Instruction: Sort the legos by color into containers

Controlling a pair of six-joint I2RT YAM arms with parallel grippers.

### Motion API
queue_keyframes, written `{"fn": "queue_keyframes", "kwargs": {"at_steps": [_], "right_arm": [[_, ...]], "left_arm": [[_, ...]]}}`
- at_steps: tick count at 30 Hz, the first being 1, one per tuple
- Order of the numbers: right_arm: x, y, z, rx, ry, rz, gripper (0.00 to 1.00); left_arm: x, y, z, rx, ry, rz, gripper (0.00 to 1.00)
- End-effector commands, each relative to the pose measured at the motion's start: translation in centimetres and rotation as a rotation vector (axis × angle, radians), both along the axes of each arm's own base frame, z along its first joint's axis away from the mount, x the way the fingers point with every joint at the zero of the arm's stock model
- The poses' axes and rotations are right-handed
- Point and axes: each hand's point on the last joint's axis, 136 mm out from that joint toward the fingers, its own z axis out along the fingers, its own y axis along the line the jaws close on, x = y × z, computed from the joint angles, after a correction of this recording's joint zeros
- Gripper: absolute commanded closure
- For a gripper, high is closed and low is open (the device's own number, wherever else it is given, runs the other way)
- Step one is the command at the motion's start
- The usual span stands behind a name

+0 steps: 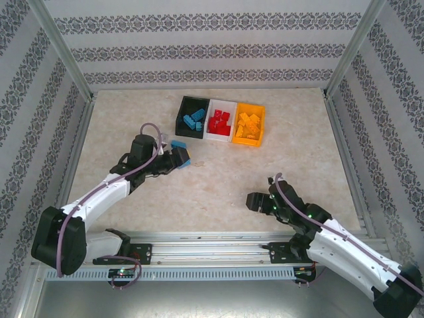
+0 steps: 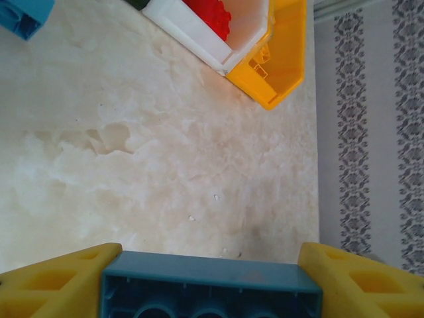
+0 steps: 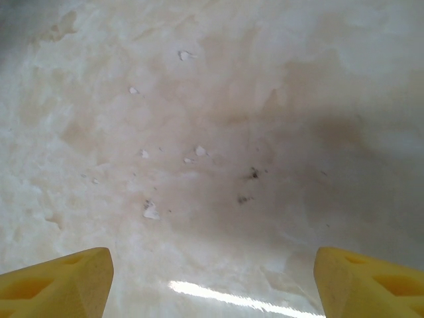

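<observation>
My left gripper is shut on a blue lego, held well above the table in front of the black container. In the left wrist view the blue lego spans the gap between the yellow fingers, hollow underside toward the camera. A second blue lego lies on the table just beyond it. Blue legos fill the black container, red legos the white container, and orange legos the orange container. My right gripper stands open over bare table, its fingers far apart.
The containers stand in a row at the back centre. Aluminium frame posts and patterned walls close in the table on three sides. In the left wrist view, the white container and orange container lie ahead, near the right wall.
</observation>
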Motion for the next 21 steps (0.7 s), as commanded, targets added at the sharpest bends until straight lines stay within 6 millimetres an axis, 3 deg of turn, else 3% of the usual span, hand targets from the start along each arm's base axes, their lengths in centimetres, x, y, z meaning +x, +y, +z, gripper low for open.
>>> {"fn": "queue_keyframes", "kwargs": {"at_steps": [1,5,9,15,21], "right_arm": [[-1.1,-1.3,-1.8,-0.048,0.049,-0.023,0.2],[-0.3,-0.6,-1.4,-0.052,0.016,0.009,0.2],[2.1,0.8,0.3,-0.046,-0.038,0.042,0.18],[5.4,2.4,1.7,-0.001,-0.023,0.063,0.18],[7.5,2.8,1.7,0.022,-0.006,0.064,0.17]], "left_arm": [[1.9,-0.4,3.3,-0.109,-0.089,0.044,0.34],[3.0,-0.4,3.9,-0.057,-0.101,0.04,0.33],[5.3,-0.5,4.7,-0.008,-0.11,0.035,0.33],[10.8,-1.0,6.0,0.081,-0.126,0.013,0.33],[17.4,-2.0,9.1,0.127,-0.178,-0.017,0.33]]}}
